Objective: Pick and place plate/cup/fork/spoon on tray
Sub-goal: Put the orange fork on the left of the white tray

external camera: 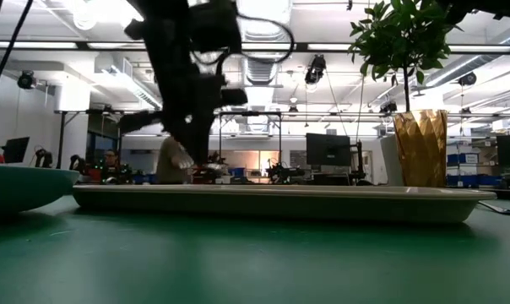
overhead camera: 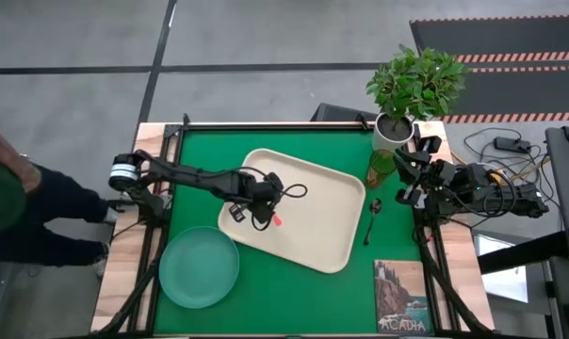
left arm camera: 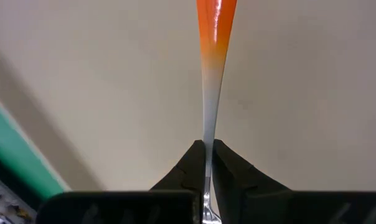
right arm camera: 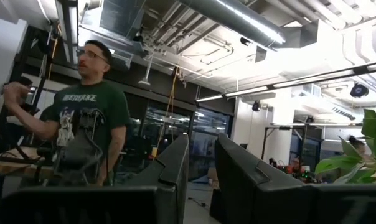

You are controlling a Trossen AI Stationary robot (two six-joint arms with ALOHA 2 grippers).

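Over the left part of the tray (overhead camera: 336, 221), centre of the high frame, the left hand (overhead camera: 266, 215) is pinched tight on the fork (left arm camera: 211, 74) by its silver neck, the orange handle pointing away over bare cream tray. The plate (overhead camera: 198, 267) lies lower left, just off the tray's edge. The spoon (overhead camera: 371, 218) lies along the tray's right rim below the cup (overhead camera: 380, 168); the right hand (right arm camera: 200, 168), slightly parted and empty, waits at the surface's right edge.

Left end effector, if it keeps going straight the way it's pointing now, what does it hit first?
The left end effector, shut on the fork, points down at the tray. Going straight on, it would likely meet the tray's floor first; how far above it hangs is unclear.
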